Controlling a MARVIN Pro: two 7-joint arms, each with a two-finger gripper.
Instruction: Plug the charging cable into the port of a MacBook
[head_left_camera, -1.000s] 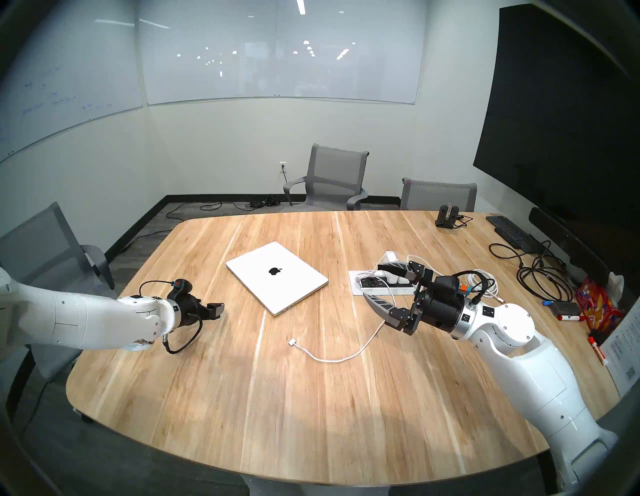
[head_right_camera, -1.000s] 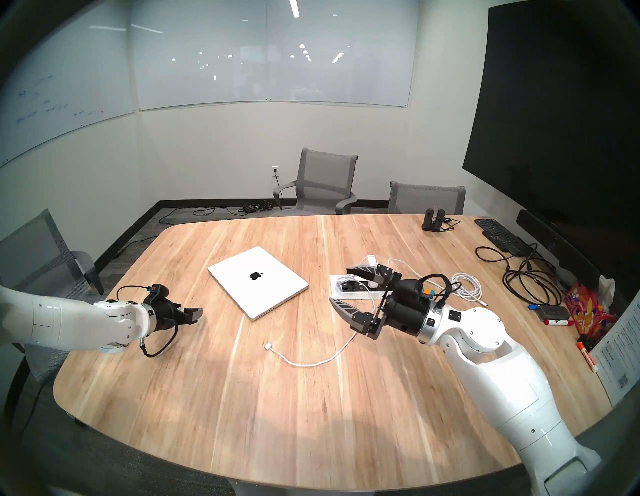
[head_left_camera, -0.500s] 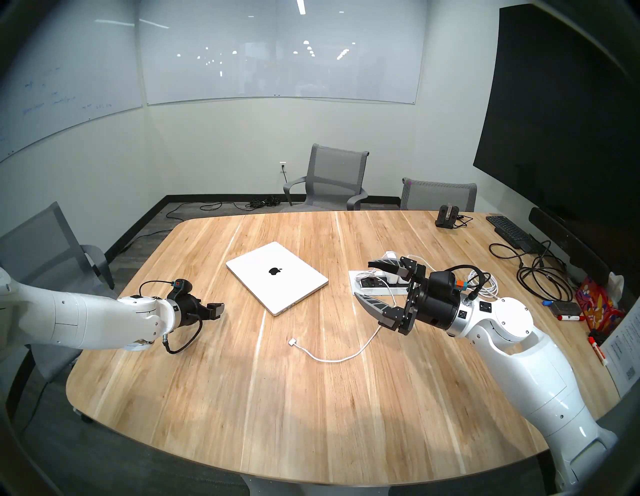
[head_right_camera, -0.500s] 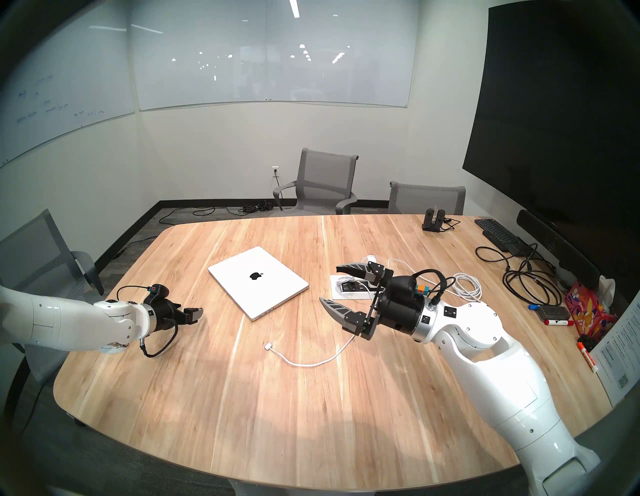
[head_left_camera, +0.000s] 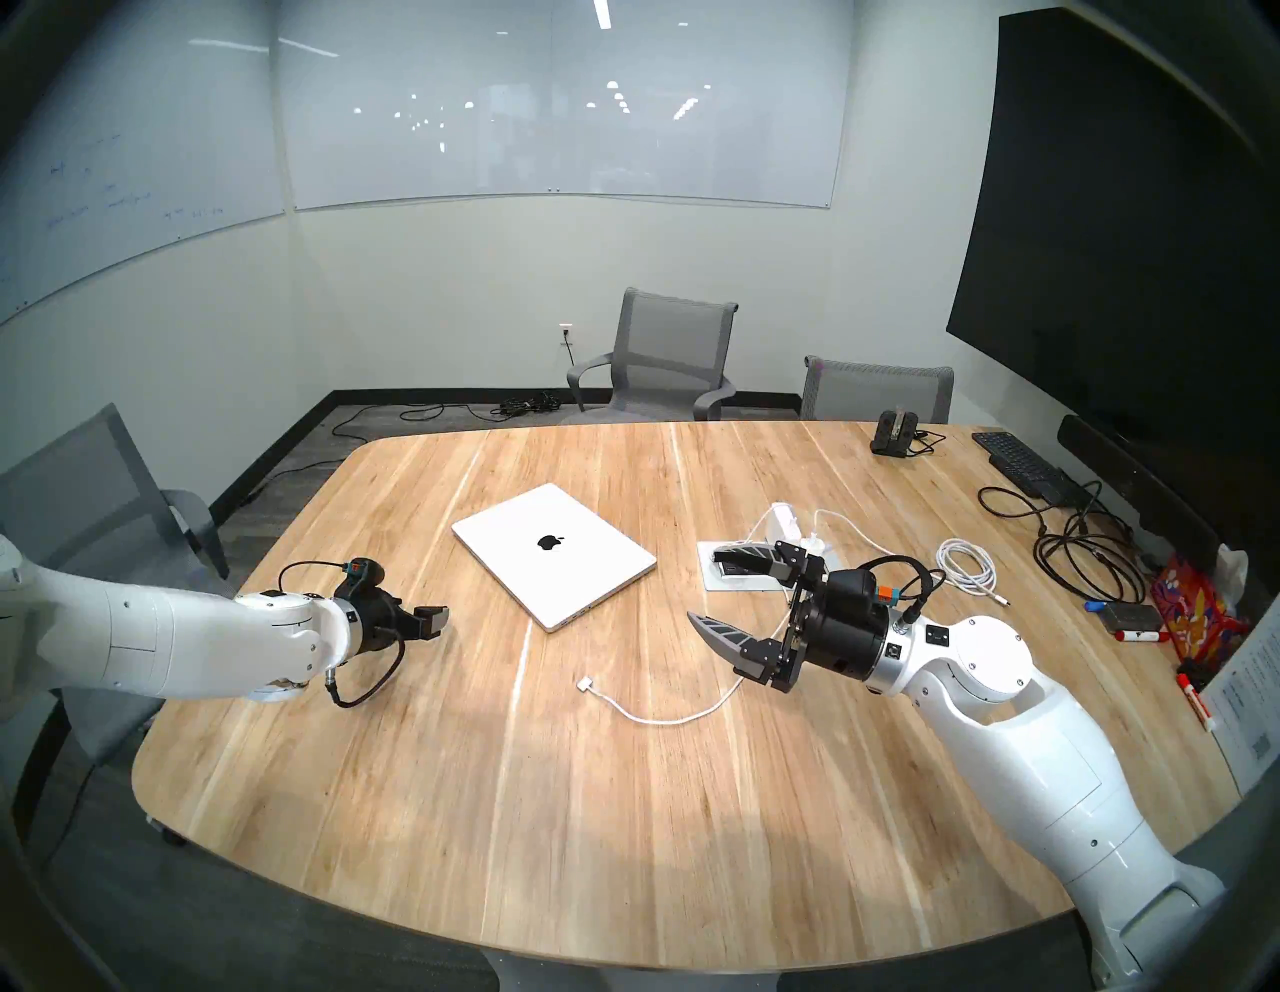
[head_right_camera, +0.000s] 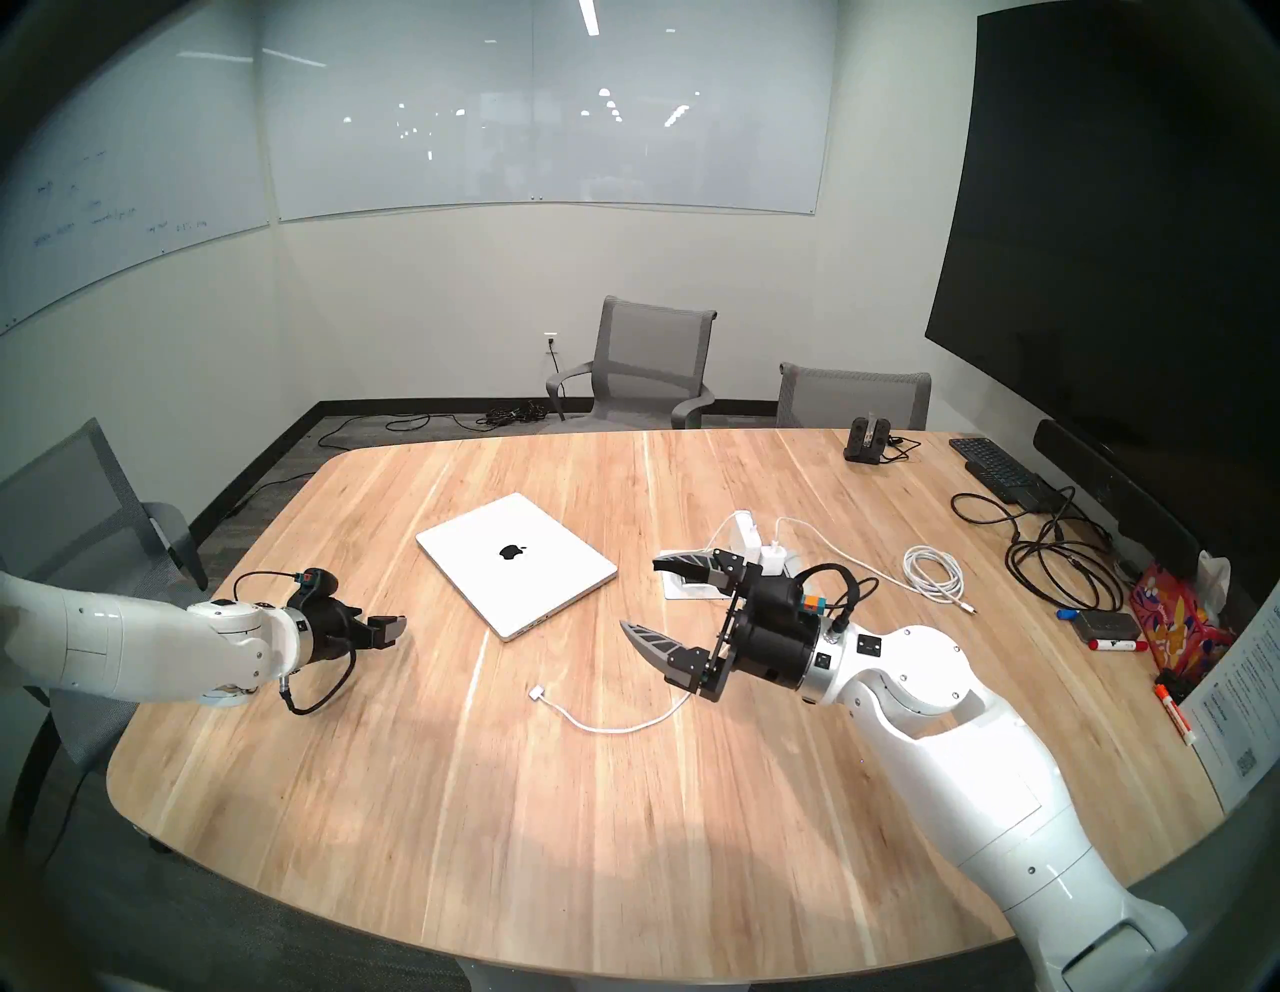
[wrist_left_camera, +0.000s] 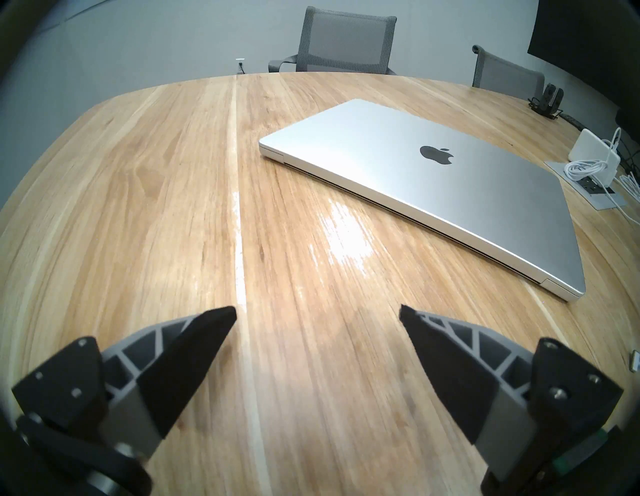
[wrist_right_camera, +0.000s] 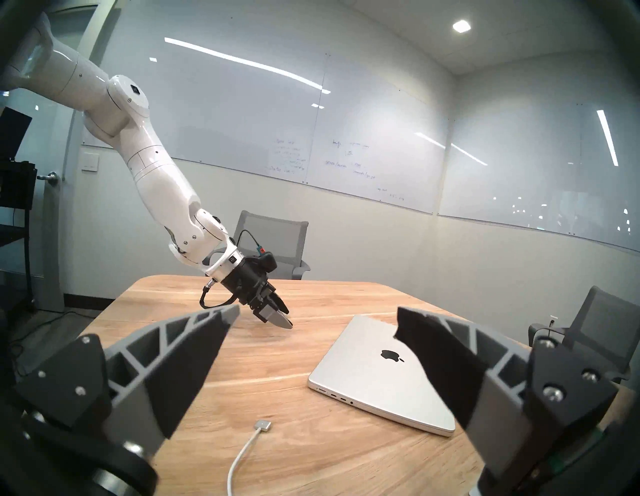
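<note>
Charging cable (head_left_camera: 675, 719) is lying slack on the desk (head_left_camera: 485, 796), just below the right tool (head_left_camera: 713, 589), whose jaws are gaping wide and empty. Light, floppy cord; I'm judging the stiff plug (wrist_right_camera: 262, 424) the spot to pinch.

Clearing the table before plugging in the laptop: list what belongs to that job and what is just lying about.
Job:
- MacBook, lid closed
- charging cable, connector tip loose on the table
- power brick
- right pincer, open

Lying about:
- coiled white cord
- black keyboard
- black cords
- red markers

Mtg rm – whiteboards (head_left_camera: 561, 104), grey chairs (head_left_camera: 658, 360), wood table (head_left_camera: 485, 796).
</note>
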